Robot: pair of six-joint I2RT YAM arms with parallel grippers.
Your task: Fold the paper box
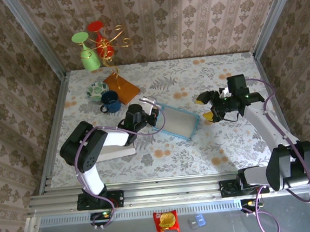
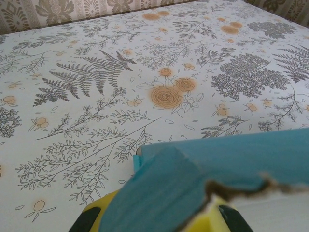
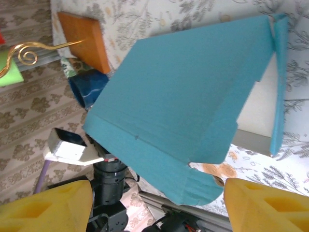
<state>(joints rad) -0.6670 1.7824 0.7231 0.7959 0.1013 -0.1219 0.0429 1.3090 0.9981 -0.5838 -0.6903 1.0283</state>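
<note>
A flowered tabletop (image 1: 201, 144) carries a blue paper box (image 1: 177, 122), which lies near the middle with its white inside facing up, between two robot arms bolted at the near edge. The left claw (image 1: 152, 116) is clamped tight on the flap at the box's left edge; its wrist camera shows the blue card pinched between the yellow fingers. The right claw (image 1: 205, 107) hangs just beside the box's right edge with its yellow fingers spread wide and nothing between them, clear of the card. Behind the box, toward the far left corner, an orange wooden board (image 1: 122, 87) lies flat, with a dark blue mug (image 1: 110, 102) touching its near corner and a green patterned bowl (image 1: 97, 90) just beside the mug. A red snack packet (image 1: 166, 222) lies on the ledge below the arms' bases.
</note>
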